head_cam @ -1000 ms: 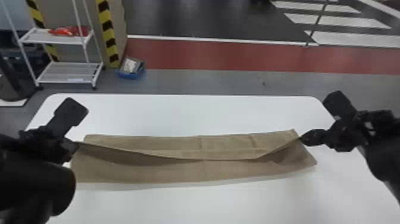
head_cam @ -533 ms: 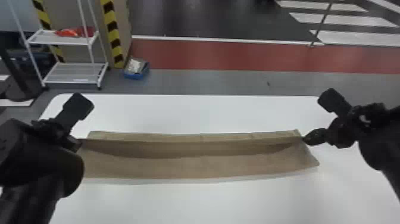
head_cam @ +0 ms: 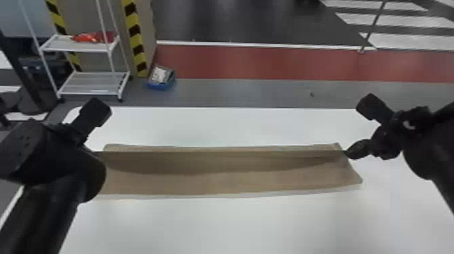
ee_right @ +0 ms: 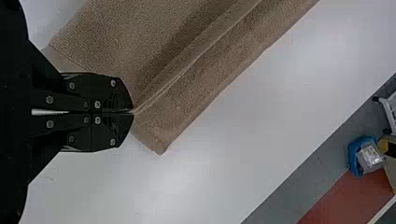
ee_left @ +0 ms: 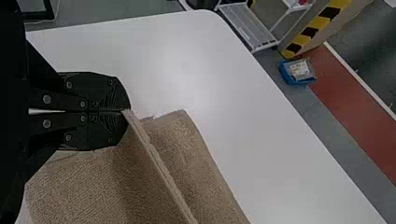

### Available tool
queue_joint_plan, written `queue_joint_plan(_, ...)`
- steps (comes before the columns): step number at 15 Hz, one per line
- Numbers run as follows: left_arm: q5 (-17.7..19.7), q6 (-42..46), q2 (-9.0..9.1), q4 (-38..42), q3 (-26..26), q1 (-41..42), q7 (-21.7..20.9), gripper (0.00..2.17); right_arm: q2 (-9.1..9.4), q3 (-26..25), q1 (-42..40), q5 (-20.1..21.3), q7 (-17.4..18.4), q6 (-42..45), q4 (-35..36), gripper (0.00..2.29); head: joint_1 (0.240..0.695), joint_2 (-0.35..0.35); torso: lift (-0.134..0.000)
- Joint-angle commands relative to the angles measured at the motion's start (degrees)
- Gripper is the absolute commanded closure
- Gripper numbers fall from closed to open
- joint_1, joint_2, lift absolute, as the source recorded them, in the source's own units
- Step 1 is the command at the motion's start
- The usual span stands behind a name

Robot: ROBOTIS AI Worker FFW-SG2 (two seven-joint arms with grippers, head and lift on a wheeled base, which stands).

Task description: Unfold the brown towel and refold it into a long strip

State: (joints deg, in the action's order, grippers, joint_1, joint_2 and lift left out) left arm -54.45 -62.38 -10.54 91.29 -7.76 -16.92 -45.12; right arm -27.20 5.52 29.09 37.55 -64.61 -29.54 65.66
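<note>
The brown towel (head_cam: 229, 184) is lying as a long strip across the white table (head_cam: 236, 226), its length running between the two arms. At its left end, the left gripper (head_cam: 72, 135) is pinching the raised edge, jaws pressed together on the cloth; at the right end, the right gripper (head_cam: 348, 154) is gripping the same edge just as narrowly. Between them that edge is apparently standing a little off the layer beneath. Beyond the table, a blue bin (head_cam: 161, 84) is sitting on the floor beside a white rack (head_cam: 91, 92).

The towel (head_cam: 229, 184) lies on the table (head_cam: 236, 226), a rack (head_cam: 93, 84) behind, left.
</note>
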Motion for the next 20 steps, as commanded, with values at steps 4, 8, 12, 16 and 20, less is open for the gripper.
queue_joint_plan(4,-0.4,-0.34,0.17,-4.54,-0.5,-2.51,0.56,2.07,1.28,0.81,1.24,0.42,3.09,-0.13,-0.97,1.99,0.695,-0.049,-0.103)
queue_joint_plan(8,-0.57,-0.34,0.25,-4.54,-1.21,-2.42,1.35,2.07,2.33,0.45,0.62,0.33,8.71,-1.18,-0.97,0.02,0.695,-0.048,-0.103)
queue_joint_plan(12,-0.57,-0.34,0.52,-4.54,-1.56,-2.24,2.49,2.07,3.3,0.19,0.36,0.33,15.04,-1.53,-0.88,0.04,0.695,-0.055,-0.103)
queue_joint_plan(16,-0.57,-0.34,0.69,-4.36,-1.74,-1.98,2.85,2.07,3.47,-0.86,-1.75,0.33,15.21,-2.06,0.44,0.06,0.695,-0.06,-0.103)
queue_joint_plan(20,-0.49,-0.51,0.78,-3.31,-1.65,-1.89,4.08,2.07,3.21,-2.09,-3.95,0.24,15.13,-2.41,2.19,0.07,0.695,-0.065,-0.103)
